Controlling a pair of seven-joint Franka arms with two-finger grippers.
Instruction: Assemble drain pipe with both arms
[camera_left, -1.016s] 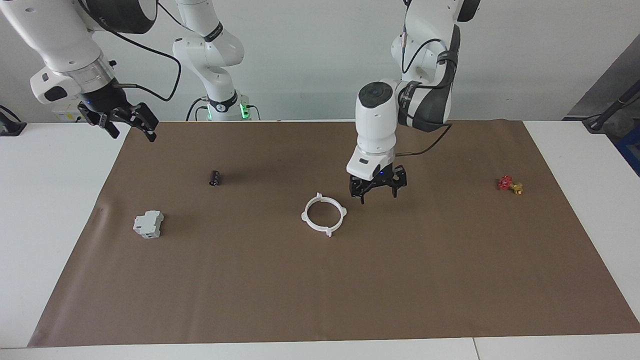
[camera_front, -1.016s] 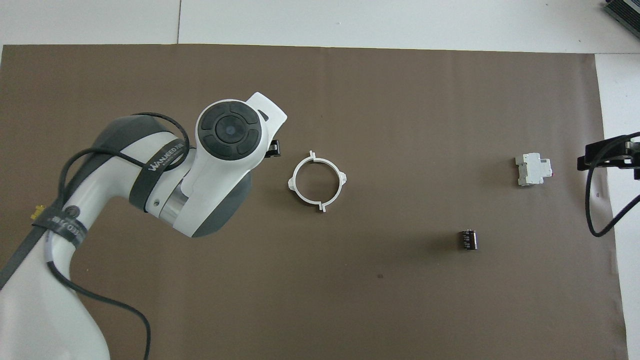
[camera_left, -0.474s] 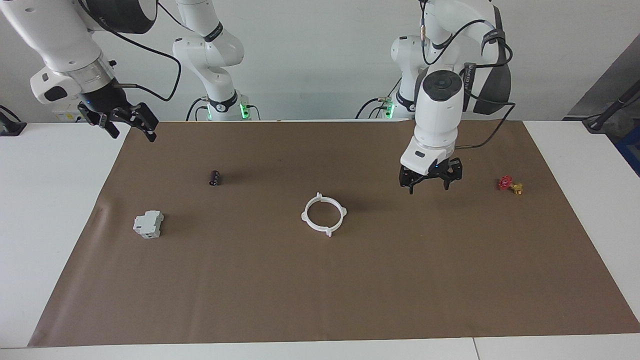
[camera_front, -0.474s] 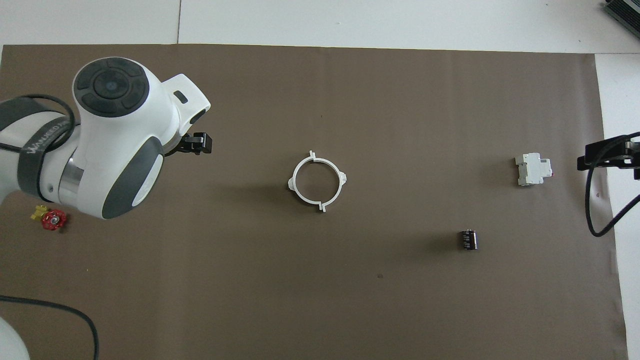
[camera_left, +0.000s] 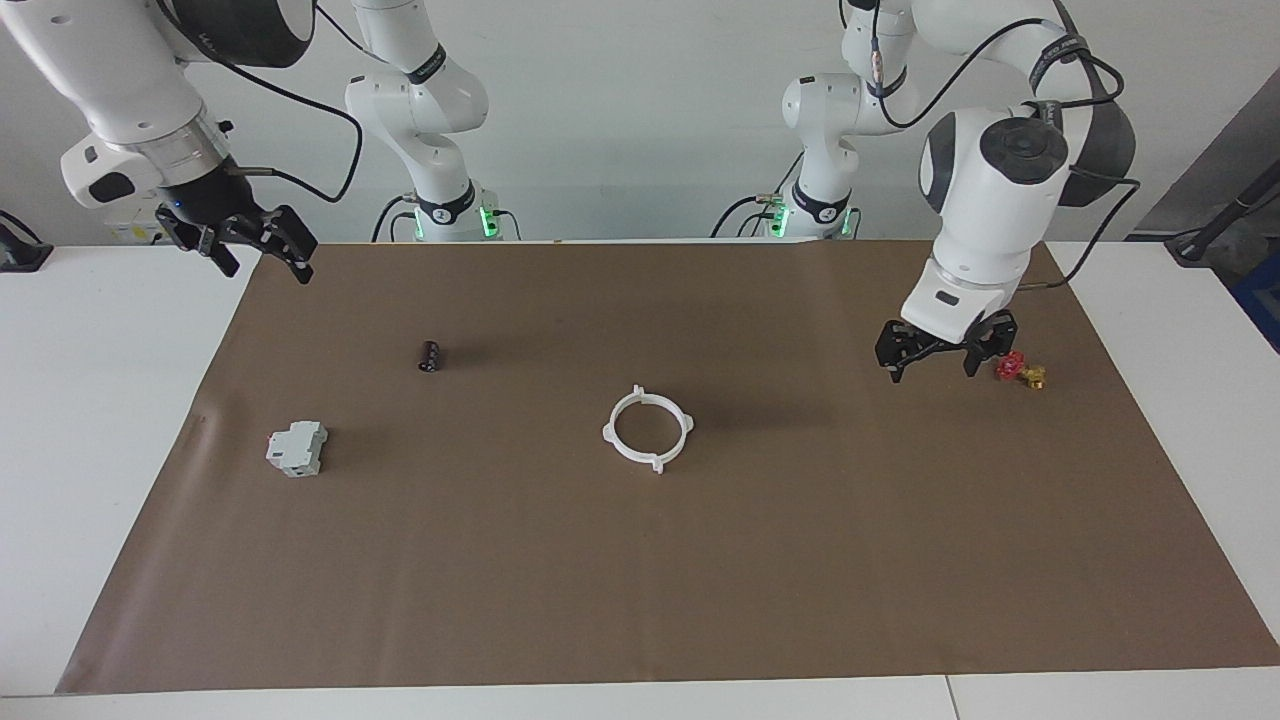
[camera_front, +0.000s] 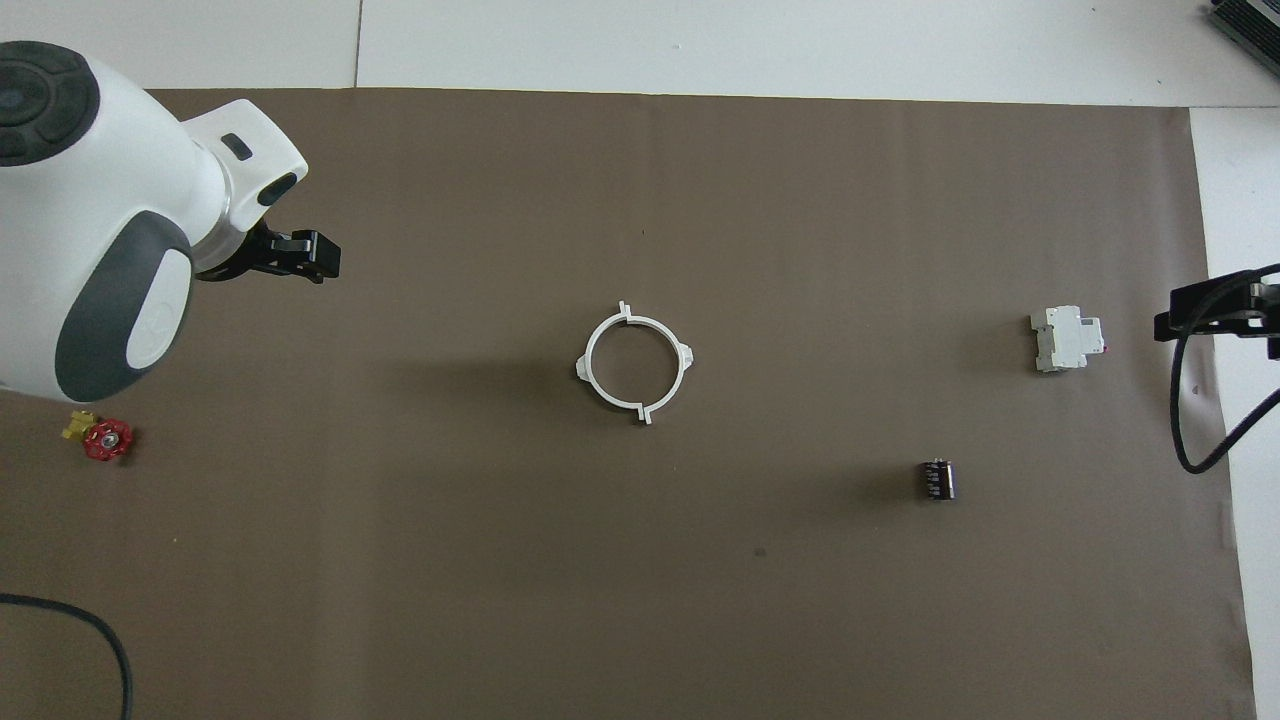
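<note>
Facing my arms, the ring (camera_left: 648, 430) lies whole mid-mat, bare brown mat (camera_left: 640, 580) all round it. My left gripper (camera_left: 933, 358) hangs open and empty beside the red valve (camera_left: 1019, 369); my right gripper (camera_left: 262, 248) waits open and empty over the mat's edge. From overhead, the ring (camera_front: 635, 362) shows four tabs; the right gripper (camera_front: 1210, 310) barely enters.

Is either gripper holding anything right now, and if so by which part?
Nothing is held. The left gripper hangs open in the air beside the red valve; the right gripper waits open at the mat's edge. The drain pipe lies untouched on the mat.
</note>
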